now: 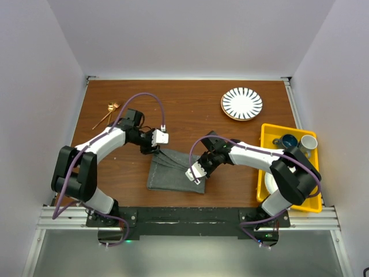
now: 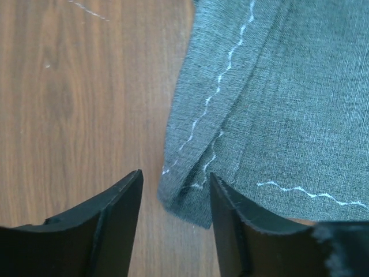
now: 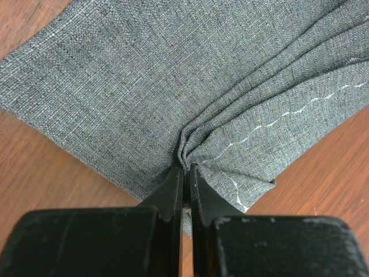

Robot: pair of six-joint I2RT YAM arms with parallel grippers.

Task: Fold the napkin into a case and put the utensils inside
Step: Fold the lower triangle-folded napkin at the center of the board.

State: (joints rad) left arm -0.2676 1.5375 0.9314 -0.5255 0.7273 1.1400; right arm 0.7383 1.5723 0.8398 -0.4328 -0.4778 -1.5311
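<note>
1. At the upper left of the overhead view, the utensils (image 1: 106, 114) are lying on the wooden table (image 1: 190, 98), well apart from the napkin (image 1: 173, 170). We are judging that nothing is threatening them.
2. The left arm is bending in from the lower left and reaching toward the centre. The left gripper (image 1: 154, 145) is sitting at the napkin's upper-left corner. In the left wrist view its jaws are standing partly apart around that corner (image 2: 176, 184), gripping nothing. We are worrying that closing from here could catch only the top layer, letting the folds slide apart.
3. The napkin (image 2: 277, 115) is lying lower centre, layered and creased.
4. The right arm is curving in from the lower right. The right gripper (image 1: 195, 176) is pinching a gathered bunch of napkin (image 3: 115, 86) at the cloth's lower-right edge, jaws tight together (image 3: 185, 167). We are thinking a pull here could drag the whole cloth and skew the case.
5. At the right, the striped plate (image 1: 241, 103) and yellow tray (image 1: 271, 130) are sitting clear of the napkin. The right elbow is hanging over the tray, so a wide swing could knock its cups.
</note>
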